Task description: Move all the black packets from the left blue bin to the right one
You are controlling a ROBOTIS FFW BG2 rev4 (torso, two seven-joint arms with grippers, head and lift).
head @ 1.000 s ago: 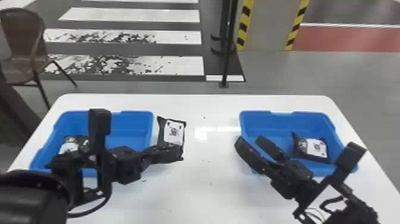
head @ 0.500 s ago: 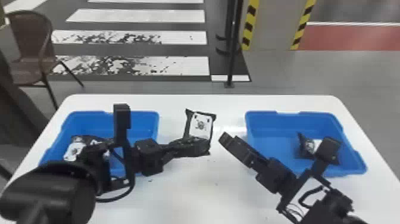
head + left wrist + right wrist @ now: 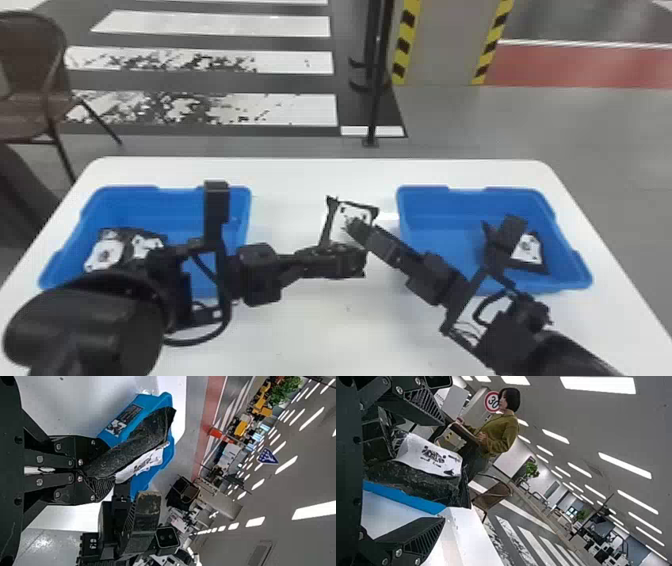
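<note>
We are seeing two open, rectangular blue bins. In the left blue bin (image 3: 175, 207), we are finding black packets with white labels (image 3: 104, 254), bunched together and partly hidden. Between the bins, we are seeing a raised black packet (image 3: 350, 212), standing roughly upright, its white printed label showing. In the right blue bin (image 3: 450, 220), we are noticing a white-labelled black packet (image 3: 530, 252), lying tilted and partly hidden.

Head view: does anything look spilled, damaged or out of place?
Nothing on the table looks spilled or damaged. The black packet between the left bin and right bin is in the left hand, not stray. Behind, two white floor stripes look patchily worn.
</note>
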